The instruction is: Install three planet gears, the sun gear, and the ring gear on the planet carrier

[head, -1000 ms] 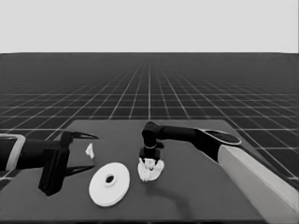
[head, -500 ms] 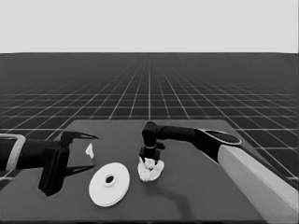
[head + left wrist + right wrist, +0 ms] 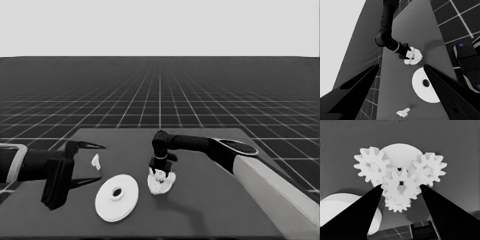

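On the counter (image 3: 210,200), the larger round part (image 3: 116,197) lies beside the smaller round part (image 3: 401,152), which carries three gears (image 3: 372,166). The right end effector (image 3: 159,169) is clamped on a fourth gear (image 3: 401,185) at their centre. The left end effector (image 3: 87,162) waits spread apart.

larger round part (image 3: 116,197) left of, beside smaller round part (image 3: 161,182) | gears (image 3: 400,185) on smaller part | thin white piece (image 3: 95,161) behind larger part, apart
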`<state>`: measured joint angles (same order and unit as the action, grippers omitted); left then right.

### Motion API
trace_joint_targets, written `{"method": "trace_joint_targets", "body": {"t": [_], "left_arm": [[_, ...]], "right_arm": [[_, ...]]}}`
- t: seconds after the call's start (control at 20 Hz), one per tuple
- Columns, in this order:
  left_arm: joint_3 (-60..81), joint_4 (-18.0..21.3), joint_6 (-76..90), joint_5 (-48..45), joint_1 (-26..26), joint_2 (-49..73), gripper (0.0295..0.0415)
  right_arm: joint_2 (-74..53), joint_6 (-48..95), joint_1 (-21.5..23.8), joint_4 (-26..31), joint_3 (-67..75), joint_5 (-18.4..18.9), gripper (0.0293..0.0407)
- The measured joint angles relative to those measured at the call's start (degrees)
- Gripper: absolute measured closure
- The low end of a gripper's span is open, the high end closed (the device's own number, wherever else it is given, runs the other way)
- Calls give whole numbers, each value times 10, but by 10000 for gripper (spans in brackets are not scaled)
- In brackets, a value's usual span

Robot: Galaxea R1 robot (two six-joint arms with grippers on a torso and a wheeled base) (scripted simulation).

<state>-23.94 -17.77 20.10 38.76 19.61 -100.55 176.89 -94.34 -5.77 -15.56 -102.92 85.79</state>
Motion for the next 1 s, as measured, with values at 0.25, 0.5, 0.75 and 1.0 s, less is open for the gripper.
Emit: {"method": "trace_joint_targets", "body": {"t": [0.25, 0.5, 0.75, 1.0], "left_arm": [[0, 0, 0, 0, 0, 0, 326], [0, 0, 0, 0, 0, 0, 326], [0, 0, 0, 0, 0, 0, 326], [0, 0, 0, 0, 0, 0, 326]], "right_arm": [[0, -30, 0, 0, 0, 0, 390], [0, -60, 0, 0, 0, 0, 391], [0, -90, 0, 0, 0, 0, 390], [0, -120, 0, 0, 0, 0, 390]]}}
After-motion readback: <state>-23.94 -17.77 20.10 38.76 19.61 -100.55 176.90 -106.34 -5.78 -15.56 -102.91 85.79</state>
